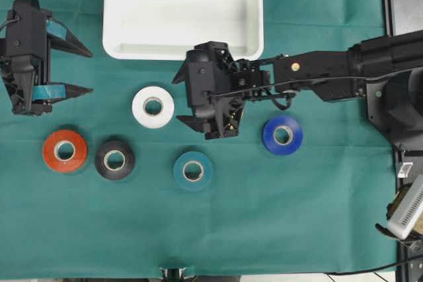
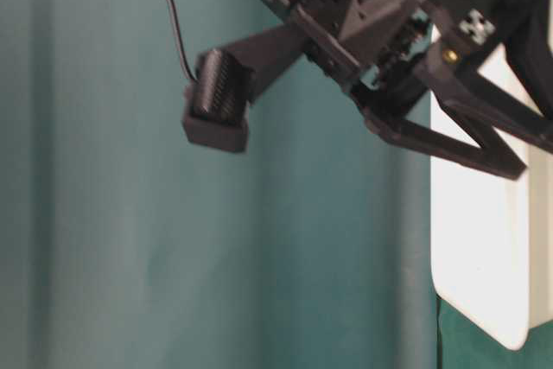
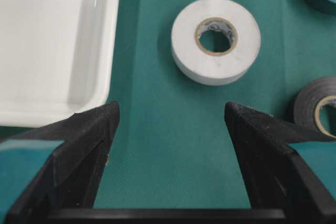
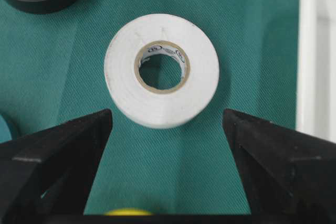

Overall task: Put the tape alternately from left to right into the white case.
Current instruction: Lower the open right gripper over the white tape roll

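The right gripper [image 1: 186, 99] has its jaws wide apart and holds nothing, hovering just beside the white roll [image 1: 153, 106], which lies flat on the cloth [image 1: 297, 216] near the case [image 1: 182, 8]. To grasp well, I think it should advance until both jaws pass around the roll, then descend and close. The left gripper [image 1: 84, 69] waits unclenched and empty, well apart.

The white case [image 1: 119, 11] sits at the table's far edge. Below it lie flat white [image 1: 153, 106], blue [image 1: 283, 135], teal [image 1: 193, 170], black [image 1: 114, 159] and red [image 1: 65, 151] tape rolls.
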`<act>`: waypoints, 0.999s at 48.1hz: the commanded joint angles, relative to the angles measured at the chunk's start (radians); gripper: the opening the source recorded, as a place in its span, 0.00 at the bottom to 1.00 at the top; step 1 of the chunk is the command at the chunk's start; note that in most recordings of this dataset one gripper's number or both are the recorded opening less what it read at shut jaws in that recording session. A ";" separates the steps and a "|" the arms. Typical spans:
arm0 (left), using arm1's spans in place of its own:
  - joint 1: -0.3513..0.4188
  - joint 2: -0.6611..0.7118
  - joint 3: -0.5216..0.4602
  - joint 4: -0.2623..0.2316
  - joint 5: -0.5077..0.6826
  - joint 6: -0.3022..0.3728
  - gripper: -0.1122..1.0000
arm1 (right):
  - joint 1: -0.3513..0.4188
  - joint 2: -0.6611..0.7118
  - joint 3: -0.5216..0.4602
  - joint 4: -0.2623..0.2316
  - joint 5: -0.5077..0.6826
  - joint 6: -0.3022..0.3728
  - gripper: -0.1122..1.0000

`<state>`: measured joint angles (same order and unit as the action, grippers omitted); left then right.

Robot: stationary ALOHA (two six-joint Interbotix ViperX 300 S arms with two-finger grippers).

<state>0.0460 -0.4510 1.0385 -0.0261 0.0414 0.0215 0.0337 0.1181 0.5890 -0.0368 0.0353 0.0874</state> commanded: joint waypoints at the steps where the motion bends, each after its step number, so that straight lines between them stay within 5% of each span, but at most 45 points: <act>1: -0.003 -0.011 -0.009 0.002 -0.005 0.002 0.85 | 0.003 0.006 -0.041 -0.002 0.006 0.003 0.85; 48: -0.003 -0.011 -0.003 0.002 -0.005 -0.002 0.85 | 0.060 0.183 -0.207 -0.002 0.100 0.006 0.83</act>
<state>0.0445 -0.4510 1.0446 -0.0261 0.0430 0.0215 0.0936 0.3083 0.4111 -0.0368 0.1381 0.0920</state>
